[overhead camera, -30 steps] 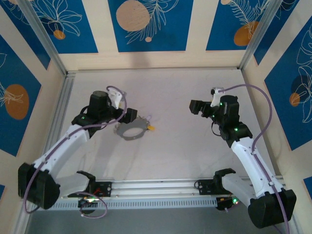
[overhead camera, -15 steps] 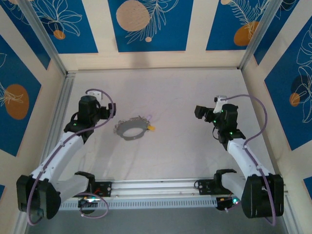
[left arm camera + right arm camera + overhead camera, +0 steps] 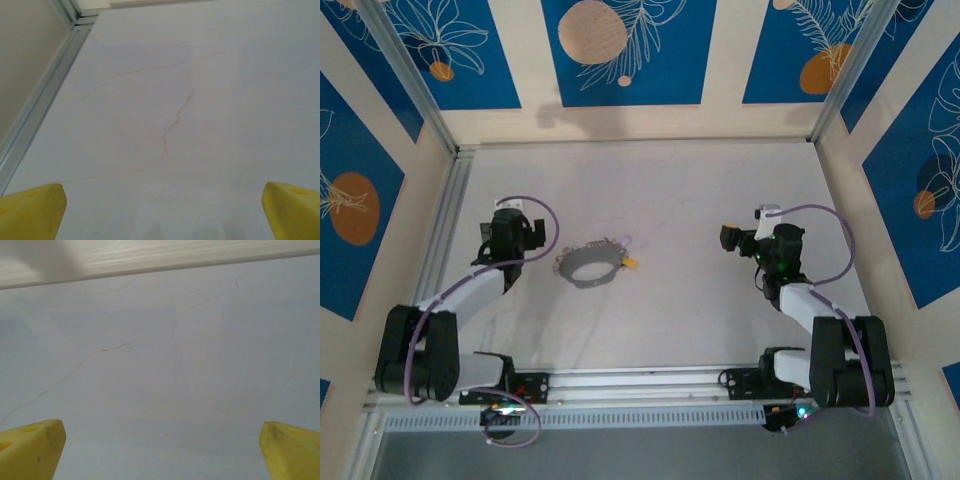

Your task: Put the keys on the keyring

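The keyring (image 3: pixel 588 267), a thin grey hoop, lies flat on the table left of centre, with a yellow tag (image 3: pixel 631 263) at its right side. Tiny silvery keys (image 3: pixel 607 244) sit along its far rim, one with a pale lilac head (image 3: pixel 626 240) pointing away. My left gripper (image 3: pixel 510 228) is to the left of the ring, apart from it and open; its yellow fingertips (image 3: pixel 31 210) stand wide over bare table. My right gripper (image 3: pixel 757 238) is far off to the right, also open, with yellow fingertips (image 3: pixel 30 447) spread and nothing between them.
A metal rail (image 3: pixel 445 235) runs along the table's left edge and shows as an aluminium rail (image 3: pixel 42 102) in the left wrist view. The back wall's foot (image 3: pixel 150 262) crosses the top of the right wrist view. Faint cracks mark the white tabletop (image 3: pixel 670 190).
Both arms have folded back toward their bases. The left gripper moved left, away from the keyring, and the right gripper drew back. The keyring has not moved.
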Robot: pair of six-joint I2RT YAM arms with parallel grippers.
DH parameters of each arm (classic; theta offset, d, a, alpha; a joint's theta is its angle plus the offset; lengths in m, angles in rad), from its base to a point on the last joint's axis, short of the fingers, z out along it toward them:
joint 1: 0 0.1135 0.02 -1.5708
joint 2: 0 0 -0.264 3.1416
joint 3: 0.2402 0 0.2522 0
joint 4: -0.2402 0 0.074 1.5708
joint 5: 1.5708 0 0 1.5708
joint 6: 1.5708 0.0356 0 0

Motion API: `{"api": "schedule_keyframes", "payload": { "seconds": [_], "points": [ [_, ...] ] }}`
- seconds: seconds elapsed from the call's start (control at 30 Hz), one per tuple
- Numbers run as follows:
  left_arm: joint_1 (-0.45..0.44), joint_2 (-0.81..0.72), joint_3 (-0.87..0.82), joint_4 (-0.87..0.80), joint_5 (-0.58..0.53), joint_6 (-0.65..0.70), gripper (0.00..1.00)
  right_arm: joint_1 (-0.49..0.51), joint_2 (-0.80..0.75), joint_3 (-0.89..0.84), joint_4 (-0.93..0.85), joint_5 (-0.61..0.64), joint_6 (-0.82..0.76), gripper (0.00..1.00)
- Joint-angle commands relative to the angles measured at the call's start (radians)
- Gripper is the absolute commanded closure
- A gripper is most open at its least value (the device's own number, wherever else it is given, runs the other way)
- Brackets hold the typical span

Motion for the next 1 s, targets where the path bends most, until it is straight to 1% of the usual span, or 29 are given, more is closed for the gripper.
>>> {"api": "schedule_keyframes", "payload": {
  "seconds": [0.0, 0.03, 0.07, 0.13, 0.17, 0.23, 0.27, 0.33, 0.37, 0.4, 0.43, 0.5, 0.53, 0.6, 0.97],
  "points": [
    [0.036, 0.065, -0.025, 0.208, -0.014, 0.035, 0.0, -0.006, 0.075, -0.005, 0.173, -0.05, -0.03, 0.01],
    [0.043, 0.089, -0.017, 0.213, 0.02, 0.04, 0.0, -0.011, 0.119, -0.001, 0.202, -0.071, -0.032, 0.01],
    [0.044, 0.105, -0.034, 0.244, 0.043, 0.044, 0.0, -0.014, 0.169, -0.016, 0.274, -0.091, -0.035, 0.01],
    [0.044, 0.131, -0.106, 0.387, 0.071, 0.057, 0.0, -0.016, 0.256, -0.043, 0.397, -0.096, -0.032, 0.01],
    [0.044, 0.15, -0.128, 0.435, 0.071, 0.055, 0.0, -0.013, 0.268, -0.043, 0.404, -0.102, -0.039, 0.01],
    [0.044, 0.192, -0.148, 0.529, 0.121, 0.081, 0.0, -0.009, 0.264, -0.015, 0.338, -0.082, -0.039, 0.01],
    [0.044, 0.182, -0.147, 0.498, 0.159, 0.085, 0.0, -0.009, 0.284, 0.0, 0.335, -0.073, -0.031, 0.01],
    [0.044, 0.206, -0.185, 0.589, 0.185, 0.089, 0.0, -0.01, 0.28, 0.061, 0.217, -0.037, -0.021, 0.01],
    [0.044, 0.233, -0.211, 0.656, 0.181, 0.092, 0.0, -0.006, 0.288, 0.046, 0.258, -0.019, -0.016, 0.01],
    [0.044, 0.249, -0.217, 0.714, 0.173, 0.099, 0.0, 0.002, 0.282, 0.051, 0.231, 0.008, -0.019, 0.01],
    [0.044, 0.225, -0.209, 0.649, 0.176, 0.087, 0.0, 0.01, 0.285, 0.05, 0.24, 0.027, -0.021, 0.01],
    [0.045, 0.238, -0.217, 0.691, 0.174, 0.096, 0.0, 0.01, 0.283, 0.052, 0.233, 0.026, -0.021, 0.01],
    [0.045, 0.23, -0.214, 0.67, 0.174, 0.089, 0.0, 0.011, 0.286, 0.048, 0.244, 0.027, -0.022, 0.01],
    [0.045, 0.236, -0.22, 0.692, 0.17, 0.097, 0.0, 0.011, 0.284, 0.049, 0.241, 0.029, -0.022, 0.01],
    [0.042, 0.234, -0.218, 0.686, 0.169, 0.097, 0.0, 0.009, 0.286, 0.055, 0.231, 0.02, -0.023, 0.01]
  ]
}}
